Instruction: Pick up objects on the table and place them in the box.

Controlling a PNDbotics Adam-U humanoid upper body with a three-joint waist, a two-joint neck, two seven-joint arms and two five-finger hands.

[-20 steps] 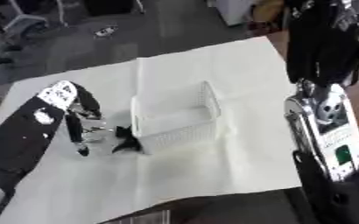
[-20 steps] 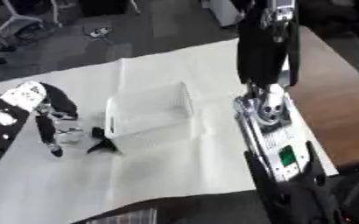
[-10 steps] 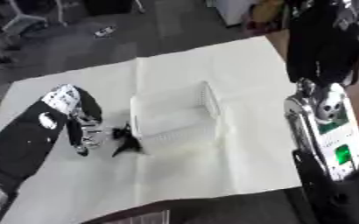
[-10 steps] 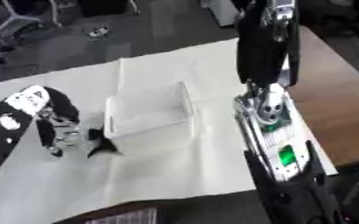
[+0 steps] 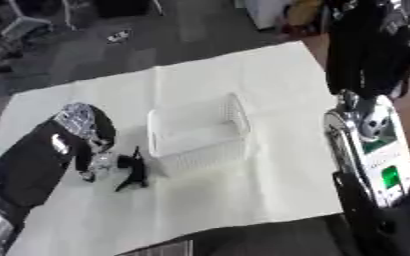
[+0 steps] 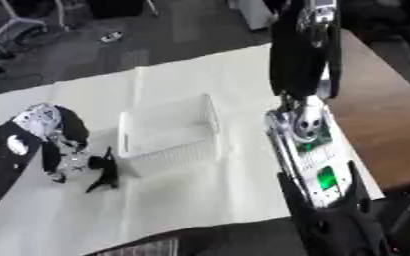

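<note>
1. Left eye view: a white box (image 5: 198,134) of open mesh is seen at the middle of the frame, on a white cloth (image 5: 270,90) spread over the table.
2. The left hand (image 5: 90,150) is found at middle left, held low over the cloth. Its fingers are curled downward around something pale and shiny, but blur keeps the thing from being made out, so a grip cannot be told for certain.
3. A small black object (image 5: 132,170) lies just right of that hand, close beside the box's near left corner; its shape is hard to read.
4. The right arm fills the right edge; its hand is cut off from sight.
5. Right eye view: the same layout is shown shifted leftward. A brown table (image 6: 379,120) is exposed at the right, beyond the cloth's edge.
</note>
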